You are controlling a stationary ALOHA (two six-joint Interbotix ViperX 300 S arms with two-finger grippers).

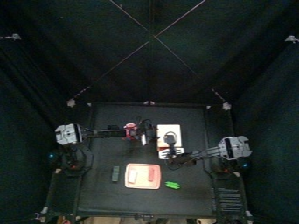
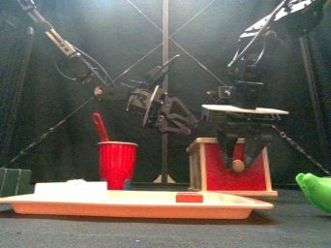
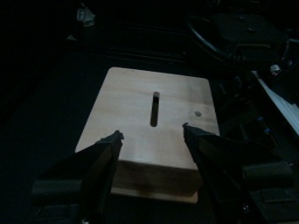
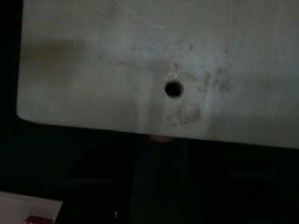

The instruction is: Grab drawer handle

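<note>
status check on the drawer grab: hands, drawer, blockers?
Left hand open, hovering left of the drawer. Right hand at the drawer's front, jaw state unclear. Red cup stands clear to the side.

Front view: tray [image 2: 130, 202] lies at the bench [image 2: 155, 232] front edge, a small block [image 2: 191, 198] on it right of middle. Cup [image 2: 118, 164] stands behind the tray, left side; drawer [image 2: 207, 165] behind it, right side, cup and drawer well apart. Right claw [image 2: 237, 145] hangs down over the drawer's front face. Left claw [image 3: 152, 144] hovers left of the drawer. Another object [image 2: 315, 190] sits at far right, beside the tray's end.
</note>
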